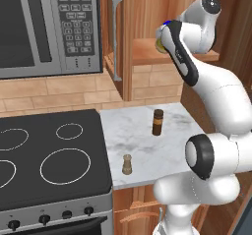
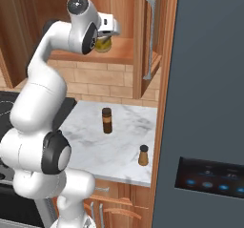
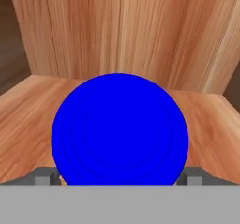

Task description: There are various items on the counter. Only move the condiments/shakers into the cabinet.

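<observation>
The yellow jar with the blue lid (image 3: pixel 119 129) is held in my gripper above the plank shelf of the cabinet (image 1: pixel 142 52), and it also appears as a yellow jar (image 2: pixel 103 44) under the hand. My gripper (image 3: pixel 119 176) is closed on the jar, its fingertips (image 3: pixel 44 176) flanking it on both sides. From the left, a sliver of the jar (image 1: pixel 160 44) peeks out behind my forearm. Down on the marbled counter (image 1: pixel 142 148) stand a tan shaker with a dark top (image 1: pixel 127 164) near the front edge and a dark brown dark-capped cylinder (image 1: pixel 157 122) farther back.
The cabinet door (image 2: pixel 150 38) with its long silver handle stands open to the right of the shelf. A grey microwave (image 1: pixel 49 27) hangs over the black stovetop (image 1: pixel 49 155). A tall dark fridge panel (image 2: pixel 209 103) bounds the counter on the right.
</observation>
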Robot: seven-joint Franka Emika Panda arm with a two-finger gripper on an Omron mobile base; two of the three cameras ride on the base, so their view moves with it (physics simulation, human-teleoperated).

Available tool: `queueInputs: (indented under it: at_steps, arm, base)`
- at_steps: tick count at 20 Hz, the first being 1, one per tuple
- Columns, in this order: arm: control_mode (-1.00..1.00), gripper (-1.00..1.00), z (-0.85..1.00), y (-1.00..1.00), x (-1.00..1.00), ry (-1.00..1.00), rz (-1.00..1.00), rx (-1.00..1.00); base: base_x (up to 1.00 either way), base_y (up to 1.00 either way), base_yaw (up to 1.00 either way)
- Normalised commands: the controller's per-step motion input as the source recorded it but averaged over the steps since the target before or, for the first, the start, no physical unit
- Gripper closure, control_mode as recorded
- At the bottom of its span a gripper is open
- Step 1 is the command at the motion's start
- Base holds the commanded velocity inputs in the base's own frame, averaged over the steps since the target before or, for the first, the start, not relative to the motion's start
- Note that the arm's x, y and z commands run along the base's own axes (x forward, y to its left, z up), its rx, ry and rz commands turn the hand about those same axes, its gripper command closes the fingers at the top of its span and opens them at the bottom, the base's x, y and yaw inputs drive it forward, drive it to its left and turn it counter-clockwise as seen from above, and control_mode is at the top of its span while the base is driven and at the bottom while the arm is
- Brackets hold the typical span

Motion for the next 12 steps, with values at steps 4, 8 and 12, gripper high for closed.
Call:
queueInputs:
  at_steps: [4,8,12]
  arm:
    - [-1.0,1.0,0.0,0.0,0.56,0.0,0.0,0.0]
    - [-1.0,1.0,-0.12,0.0,0.4,0.0,0.0,0.0]
    - [-1.0,1.0,-0.42,0.0,0.12,0.03,0.0,-0.02]
  base:
    - [0.0,0.0,0.0]
    - [0.0,0.0,0.0]
    - [0.0,0.0,0.0]
